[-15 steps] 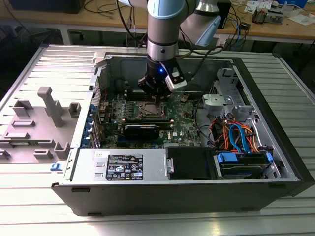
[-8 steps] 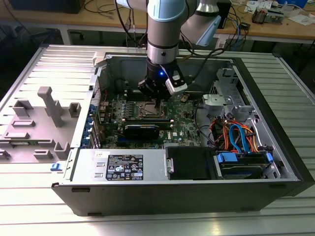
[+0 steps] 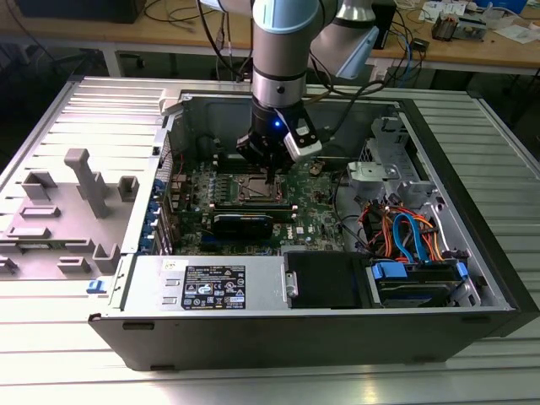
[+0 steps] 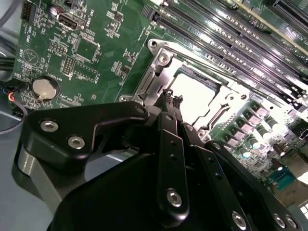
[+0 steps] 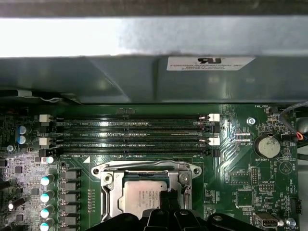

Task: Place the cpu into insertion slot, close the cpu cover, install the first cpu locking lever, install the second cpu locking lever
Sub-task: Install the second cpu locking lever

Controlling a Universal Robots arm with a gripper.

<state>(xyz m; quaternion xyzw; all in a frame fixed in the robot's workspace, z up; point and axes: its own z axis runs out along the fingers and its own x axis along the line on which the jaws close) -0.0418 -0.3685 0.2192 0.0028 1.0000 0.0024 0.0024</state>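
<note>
The cpu [image 5: 139,198], its silvery top showing, lies in the insertion slot [image 5: 109,202] on the green motherboard [image 5: 240,168]. The cpu cover [image 5: 144,169] lies flat around it as a grey metal frame. In the second wrist view the cpu [image 4: 199,94] glares bright inside the cpu cover [image 4: 159,72]. My gripper [image 4: 171,98] is shut, with its black fingertips [image 5: 168,198] down at the chip's edge by the frame; I cannot tell whether they touch. In the exterior view the gripper [image 3: 272,179] hangs straight down over the insertion slot [image 3: 253,191].
Long black memory slots [image 5: 130,137] run beside the socket, under the case wall [image 5: 144,72]. A coin battery [image 5: 267,146] sits nearby. Capacitors [image 5: 45,197] line one side. The power supply [image 3: 211,285], cables and blue drive bay [image 3: 405,274] fill the case's near side. A grey fixture [image 3: 84,181] stands outside.
</note>
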